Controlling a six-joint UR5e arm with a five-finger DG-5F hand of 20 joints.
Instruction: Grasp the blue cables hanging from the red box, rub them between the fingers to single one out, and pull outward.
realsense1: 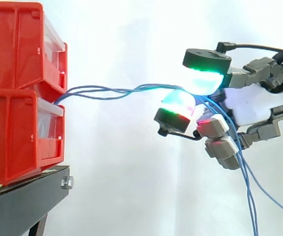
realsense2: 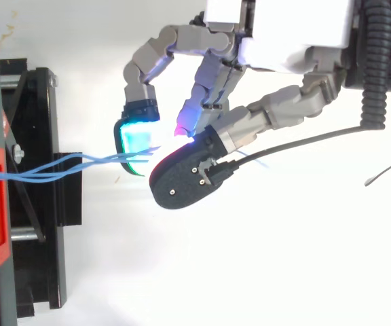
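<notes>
Side view: hand [realsense1: 252, 105] pinches thin blue cables [realsense1: 107, 91] strung from glossy red plastic bins [realsense1: 14, 49].

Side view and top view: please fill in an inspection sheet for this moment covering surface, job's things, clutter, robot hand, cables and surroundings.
Surface: black stand bearing two stacked red boxes.
Job's things: blue cables leave the boxes' front about where the two meet.
Clutter: nothing seen.
Grippers: robot hand shut on the blue cables, glowing pads pinching them.
Cables: several blue strands run roughly level to the pads, then hang down past the hand.
Surroundings: white curtain.
</notes>
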